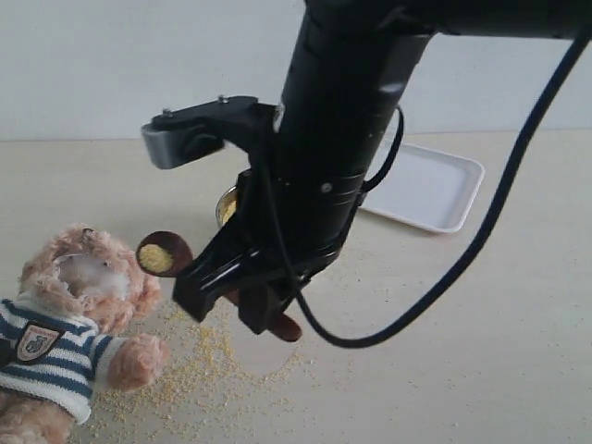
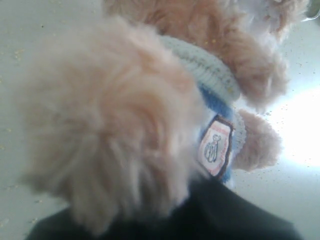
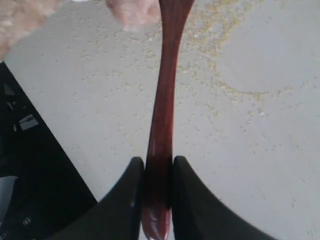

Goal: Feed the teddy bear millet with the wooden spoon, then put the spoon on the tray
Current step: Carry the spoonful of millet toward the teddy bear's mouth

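Observation:
The teddy bear (image 1: 88,277) sits at the lower left in its striped sweater. My right gripper (image 1: 236,296) is shut on the handle of the wooden spoon (image 1: 163,253). The spoon's oval bowl carries millet and hangs just beside the bear's cheek, right of the muzzle. In the right wrist view both jaws of this gripper (image 3: 159,165) press the spoon's handle (image 3: 165,100), and the spoon bowl is out of frame. In the left wrist view the bear's fur (image 2: 110,125) and badge (image 2: 215,147) fill the picture. A fuzzy limb sits between the dark jaws of my left gripper (image 2: 140,222).
The white tray (image 1: 435,190) lies at the back right. The steel bowl of millet (image 1: 226,205) peeks out behind the right arm. Loose millet (image 1: 194,361) is scattered over the table beside the bear and under the spoon (image 3: 225,85).

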Action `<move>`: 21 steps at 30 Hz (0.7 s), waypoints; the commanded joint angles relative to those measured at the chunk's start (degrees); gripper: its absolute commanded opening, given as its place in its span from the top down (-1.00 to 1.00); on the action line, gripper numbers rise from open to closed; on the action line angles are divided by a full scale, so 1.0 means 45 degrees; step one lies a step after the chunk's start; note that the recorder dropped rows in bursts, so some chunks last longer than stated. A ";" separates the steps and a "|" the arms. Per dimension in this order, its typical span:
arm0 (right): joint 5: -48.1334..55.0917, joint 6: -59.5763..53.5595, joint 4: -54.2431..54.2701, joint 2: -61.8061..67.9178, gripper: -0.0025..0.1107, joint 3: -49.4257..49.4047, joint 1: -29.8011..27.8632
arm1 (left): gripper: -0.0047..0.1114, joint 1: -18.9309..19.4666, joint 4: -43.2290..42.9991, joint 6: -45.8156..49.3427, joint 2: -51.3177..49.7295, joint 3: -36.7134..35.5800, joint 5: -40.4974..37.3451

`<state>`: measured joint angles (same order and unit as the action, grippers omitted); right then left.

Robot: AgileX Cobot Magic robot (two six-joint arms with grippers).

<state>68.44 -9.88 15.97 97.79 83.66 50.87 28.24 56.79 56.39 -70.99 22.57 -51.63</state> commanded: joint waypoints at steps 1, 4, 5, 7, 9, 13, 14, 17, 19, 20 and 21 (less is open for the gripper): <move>-0.1082 -0.0112 0.0008 -0.0100 0.91 -0.0031 0.0798 | 0.83 0.0036 0.0183 0.0061 0.0043 -0.0054 -0.0093; -0.1135 -0.0112 0.0008 0.0159 0.91 0.0135 0.0925 | 0.83 0.0036 0.0183 0.0061 0.0043 -0.0054 -0.0093; -0.1040 -0.0112 0.0008 0.0321 0.91 0.0275 0.0992 | 0.83 0.0036 0.0183 0.0061 0.0043 -0.0054 -0.0093; -0.0650 -0.0112 0.0008 0.0730 0.91 0.0762 0.1035 | 0.83 0.0036 0.0183 0.0061 0.0043 -0.0054 -0.0093; -0.0327 -0.0112 -0.0024 0.1160 0.91 0.1298 0.1120 | 0.83 0.0036 0.0183 0.0061 0.0043 -0.0054 -0.0093; 0.0164 -0.0112 -0.0150 0.1982 0.91 0.2455 0.1120 | 0.83 0.0036 0.0183 0.0061 0.0043 -0.0054 -0.0093; 0.0258 -0.0112 -0.0251 0.2186 0.91 0.2733 0.1120 | 0.83 0.0036 0.0183 0.0061 0.0043 -0.0054 -0.0093; 0.0338 -0.0112 -0.0550 0.2744 0.91 0.3428 0.1120 | 0.83 0.0036 0.0183 0.0061 0.0043 -0.0054 -0.0093; 0.0338 -0.0112 -0.0775 0.3086 0.91 0.3759 0.1127 | 0.83 0.0036 0.0183 0.0061 0.0043 -0.0054 -0.0093; 0.0338 -0.0112 -0.0951 0.3232 0.91 0.3892 0.1148 | 0.83 0.0036 0.0183 0.0061 0.0043 -0.0054 -0.0093; 0.0338 -0.0112 -0.1161 0.3332 0.91 0.3965 0.1202 | 0.83 0.0036 0.0183 0.0061 0.0043 -0.0054 -0.0093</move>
<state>69.58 -9.99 13.22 111.55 99.81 55.96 28.24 56.79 56.39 -70.99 22.57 -51.63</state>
